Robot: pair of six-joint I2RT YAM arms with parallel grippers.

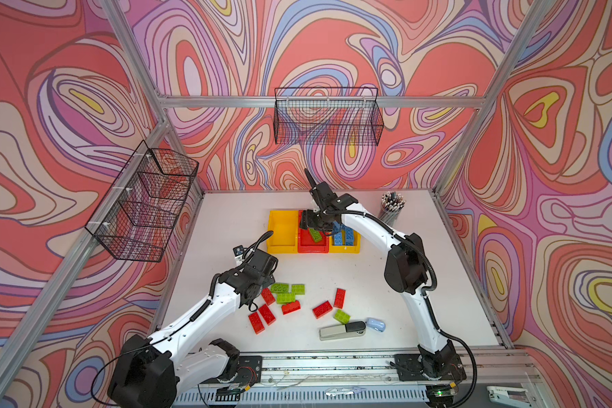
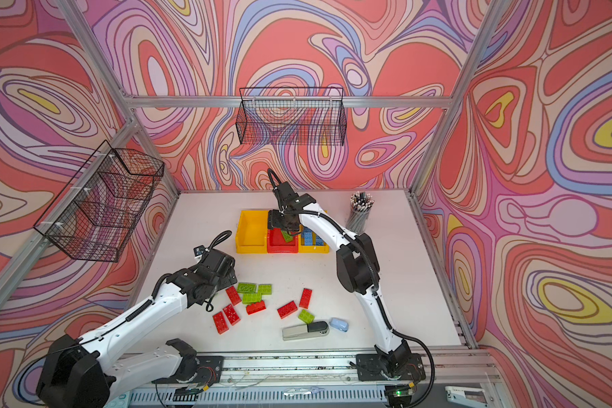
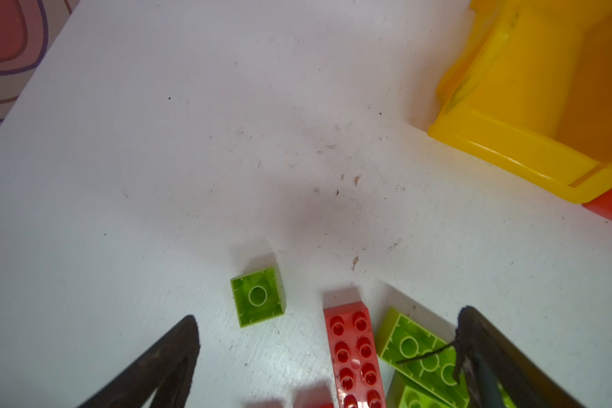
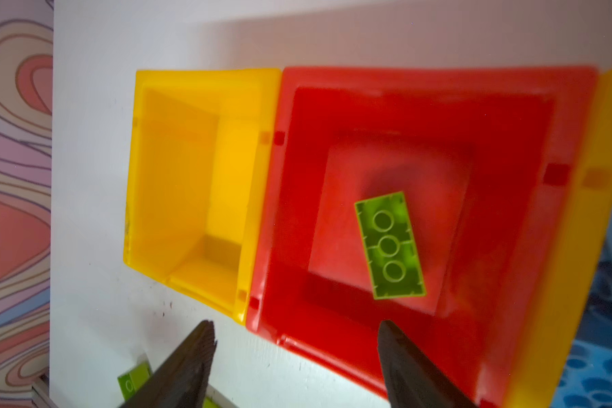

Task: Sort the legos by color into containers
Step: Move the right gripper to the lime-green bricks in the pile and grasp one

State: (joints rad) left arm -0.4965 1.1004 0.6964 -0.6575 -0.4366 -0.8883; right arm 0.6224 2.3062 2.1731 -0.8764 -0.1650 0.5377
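Three containers stand in a row at the back: an empty yellow bin (image 1: 281,231), a red bin (image 1: 311,247) and a yellow bin (image 1: 345,249) with blue legos (image 1: 343,236) in it. My right gripper (image 4: 295,323) hovers open and empty over the red bin's (image 4: 438,106) near wall. A green lego (image 4: 389,245) lies upside down on that bin's floor. My left gripper (image 3: 329,314) is open and low over the loose pile, near a small green lego (image 3: 258,296), a red lego (image 3: 354,356) and a long green one (image 3: 417,349). More red (image 1: 257,322) and green (image 1: 280,288) legos lie scattered on the table.
A grey-and-black stapler (image 1: 341,330) and a pale-blue mouse-shaped item (image 1: 376,324) lie at the front right of the pile. A mesh pencil cup (image 1: 391,208) stands at the back right. Black wire baskets hang on the back wall (image 1: 327,116) and the left wall (image 1: 145,205).
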